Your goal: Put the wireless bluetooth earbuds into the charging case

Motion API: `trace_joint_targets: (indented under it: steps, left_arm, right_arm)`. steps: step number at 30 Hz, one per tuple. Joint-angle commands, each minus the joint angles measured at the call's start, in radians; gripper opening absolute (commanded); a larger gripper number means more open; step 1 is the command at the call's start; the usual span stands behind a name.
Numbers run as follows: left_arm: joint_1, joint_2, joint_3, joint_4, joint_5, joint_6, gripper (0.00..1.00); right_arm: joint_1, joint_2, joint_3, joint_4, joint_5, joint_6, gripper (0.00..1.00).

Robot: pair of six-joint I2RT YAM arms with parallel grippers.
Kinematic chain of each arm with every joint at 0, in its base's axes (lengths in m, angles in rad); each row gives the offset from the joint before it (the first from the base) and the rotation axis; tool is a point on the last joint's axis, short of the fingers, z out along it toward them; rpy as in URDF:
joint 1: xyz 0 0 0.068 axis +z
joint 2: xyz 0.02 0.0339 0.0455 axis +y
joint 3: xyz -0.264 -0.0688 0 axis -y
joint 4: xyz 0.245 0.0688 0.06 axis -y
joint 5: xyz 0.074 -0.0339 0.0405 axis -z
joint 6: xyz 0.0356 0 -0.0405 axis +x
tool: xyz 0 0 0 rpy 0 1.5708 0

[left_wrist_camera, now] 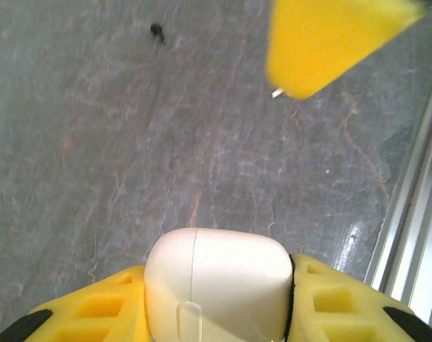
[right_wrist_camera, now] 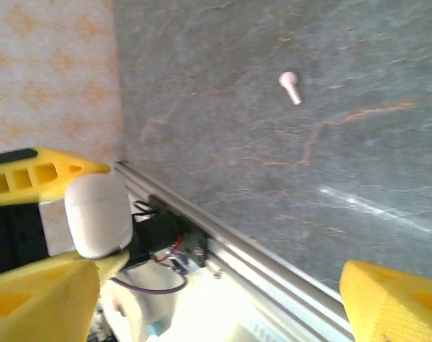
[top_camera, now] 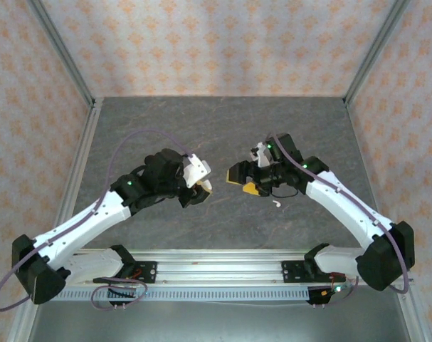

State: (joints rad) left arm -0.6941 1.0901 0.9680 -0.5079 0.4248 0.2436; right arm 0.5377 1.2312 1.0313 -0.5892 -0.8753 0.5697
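Wide grey table (top_camera: 201, 121), two arms leaning in toward the middle. The left arm (top_camera: 95, 214) carries the load. Its left gripper (top_camera: 201, 189) is clamped on the white charging case (left_wrist_camera: 217, 281), a yellow finger on either side, and the case seems held up off the stone. Across from it the right arm (top_camera: 344, 203) brings the right gripper (top_camera: 244, 181) in close, and it stands wide and empty, nothing between the fingers. Down on the table a white earbud (right_wrist_camera: 290, 86) lies on its side just by the right arm, apart from both grippers. A black earbud (left_wrist_camera: 157, 30) sits farther off.

Now the hazards. Biggest first: two grippers this near each other in the air. One misjudged reach and the right fingers knock the case, twisting it in the left's grip or popping it out.

Next, the case itself. It is smooth, rounded and pinched at its sides, so it looks ready to rotate under any push. A seam runs across it and the lid looks shut from here, so nothing goes in until that opens.

Smallest and trickiest is the earbud. It is tiny against those fat fingers and lies flat on hard stone. A closing pinch could squirt it sideways, send it skittering toward the rail (right_wrist_camera: 272, 263), or catch it at the wrong angle for its socket.
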Motion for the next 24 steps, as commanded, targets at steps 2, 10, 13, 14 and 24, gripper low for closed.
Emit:
trace_joint_targets:
  steps: [2,10,13,14,24]
  left_arm:
    - [-0.012,-0.047,0.029,-0.009,0.054,0.068,0.3]
    - [-0.011,-0.067,0.015,-0.01,0.086,0.049,0.3]
    - [-0.013,-0.064,0.016,-0.008,0.093,0.035,0.3]
    - [-0.013,-0.065,0.016,-0.007,0.096,0.029,0.3]
    - [-0.015,-0.097,0.02,-0.019,0.091,0.018,0.29]
  right_arm:
    - [0.071,-0.02,0.011,0.086,-0.056,0.079,0.85]
    - [0.142,0.033,0.097,0.015,-0.031,0.025,0.85]
    - [0.161,0.063,0.134,0.007,-0.031,0.016,0.81]
    - [0.166,0.074,0.145,0.006,-0.031,0.015,0.79]
    - [0.225,0.161,0.19,0.034,-0.034,0.007,0.69]
